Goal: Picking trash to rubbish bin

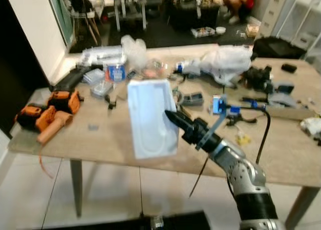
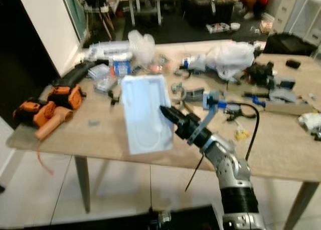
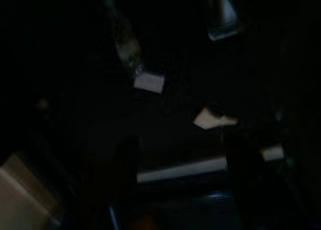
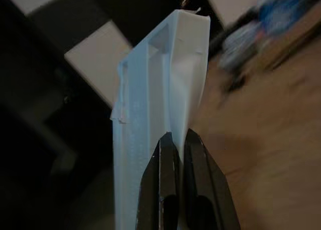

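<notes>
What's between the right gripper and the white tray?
Nothing. The right gripper is already shut on an edge of the white plastic tray, holding it above the table. The right wrist view shows both fingers pinching its thin wall.

Clutter behind the pale blue plastic tray (image 1: 150, 117) blurred beyond naming; tray's lower end cut off in right wrist view; left wrist view too dark to read
</notes>
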Robot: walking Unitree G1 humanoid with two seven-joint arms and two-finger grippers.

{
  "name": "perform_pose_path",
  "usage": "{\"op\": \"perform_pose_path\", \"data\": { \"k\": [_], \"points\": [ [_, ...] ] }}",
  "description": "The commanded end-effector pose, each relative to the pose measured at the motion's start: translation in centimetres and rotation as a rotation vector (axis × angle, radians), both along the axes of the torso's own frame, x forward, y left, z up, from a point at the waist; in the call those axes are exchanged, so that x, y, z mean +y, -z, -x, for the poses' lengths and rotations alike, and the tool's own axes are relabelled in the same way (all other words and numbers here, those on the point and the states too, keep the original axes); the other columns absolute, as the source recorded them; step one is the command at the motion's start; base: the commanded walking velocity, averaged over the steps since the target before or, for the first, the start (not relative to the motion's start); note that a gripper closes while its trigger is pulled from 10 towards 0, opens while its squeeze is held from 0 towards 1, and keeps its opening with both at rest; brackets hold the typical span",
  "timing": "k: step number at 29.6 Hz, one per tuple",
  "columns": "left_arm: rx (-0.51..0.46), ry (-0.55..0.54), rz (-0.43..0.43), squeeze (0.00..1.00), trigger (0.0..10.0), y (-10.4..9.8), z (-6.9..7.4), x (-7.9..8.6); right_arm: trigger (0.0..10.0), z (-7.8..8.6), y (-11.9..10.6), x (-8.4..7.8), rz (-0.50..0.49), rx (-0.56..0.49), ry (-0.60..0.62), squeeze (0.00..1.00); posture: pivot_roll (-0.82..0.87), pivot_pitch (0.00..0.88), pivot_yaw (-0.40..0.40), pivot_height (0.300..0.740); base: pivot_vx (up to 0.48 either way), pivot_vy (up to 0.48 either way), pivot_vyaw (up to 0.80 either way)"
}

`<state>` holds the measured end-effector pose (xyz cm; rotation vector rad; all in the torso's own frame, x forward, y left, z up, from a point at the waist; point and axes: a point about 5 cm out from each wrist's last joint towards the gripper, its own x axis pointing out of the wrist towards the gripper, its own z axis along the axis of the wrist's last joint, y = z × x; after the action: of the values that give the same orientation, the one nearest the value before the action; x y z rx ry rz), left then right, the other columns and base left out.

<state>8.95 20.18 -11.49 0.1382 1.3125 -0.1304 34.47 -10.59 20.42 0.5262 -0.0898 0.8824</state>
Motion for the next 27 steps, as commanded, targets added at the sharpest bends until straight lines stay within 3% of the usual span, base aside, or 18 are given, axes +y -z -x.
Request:
{"op": "perform_pose_path", "data": {
  "k": [1, 6, 8, 9, 11, 14, 17, 20, 24, 27],
  "points": [
    [-0.046, 0.007, 0.001, 0.00, 10.0, -0.3, -1.0, 0.1, 10.0, -0.1, 0.1, 0.4, 0.025, 0.000, 0.020, 0.00, -0.03, 0.152, 0.035, 0.740, -0.337, 0.000, 0.00],
    [-0.047, 0.006, 0.002, 0.00, 10.0, -0.3, -1.0, 0.1, 10.0, -0.4, 1.2, 0.6, 0.084, 0.035, 0.052, 0.00, -0.03, 0.152, 0.033, 0.740, -0.196, 0.000, 0.00],
    [-0.049, 0.000, 0.001, 0.00, 10.0, -0.3, -1.0, 0.1, 10.0, -0.9, 3.7, 0.4, 0.222, 0.099, 0.132, 0.00, -0.03, 0.153, 0.028, 0.740, 0.000, 0.000, -0.69],
    [-0.049, 0.000, 0.001, 0.00, 10.0, -0.3, -1.0, 0.1, 10.0, -0.9, 3.7, 0.4, 0.222, 0.099, 0.132, 0.00, -0.03, 0.153, 0.028, 0.740, 0.000, 0.000, -0.78],
    [-0.050, -0.002, 0.002, 0.00, 10.0, -0.3, -1.0, 0.1, 10.0, -1.0, 5.6, 0.2, 0.322, 0.151, 0.180, 0.00, -0.04, 0.154, 0.027, 0.740, 0.000, 0.000, -0.78],
    [-0.050, -0.002, 0.002, 0.00, 10.0, -0.3, -1.0, 0.1, 10.0, -0.9, 6.1, 0.2, 0.361, 0.155, 0.187, 0.00, -0.04, 0.154, 0.027, 0.740, 0.000, 0.000, -0.78],
    [-0.050, 0.000, 0.004, 0.00, 10.0, -0.3, -1.0, 0.1, 10.0, -0.8, 8.0, -0.2, 0.490, 0.180, 0.223, 0.00, -0.04, 0.150, 0.023, 0.740, 0.000, 0.000, -0.78],
    [-0.051, 0.006, 0.002, 0.00, 10.0, -0.3, -1.0, 0.1, 10.0, -0.6, 9.9, -0.9, 0.629, 0.208, 0.262, 0.00, -0.04, 0.147, 0.021, 0.740, 0.000, 0.000, -0.78],
    [-0.051, 0.011, 0.001, 0.00, 10.0, -0.3, -1.0, 0.0, 10.0, -0.2, 11.8, -1.9, 0.716, 0.267, 0.299, 0.00, -0.04, 0.144, 0.018, 0.740, 0.000, 0.000, -0.78],
    [-0.053, 0.016, 0.000, 0.00, 10.0, -0.2, -1.0, -0.1, 10.0, 0.5, 14.7, -4.1, 0.821, 0.371, 0.399, 0.00, -0.04, 0.143, 0.013, 0.740, 0.000, 0.000, -0.78]
  ]
}}
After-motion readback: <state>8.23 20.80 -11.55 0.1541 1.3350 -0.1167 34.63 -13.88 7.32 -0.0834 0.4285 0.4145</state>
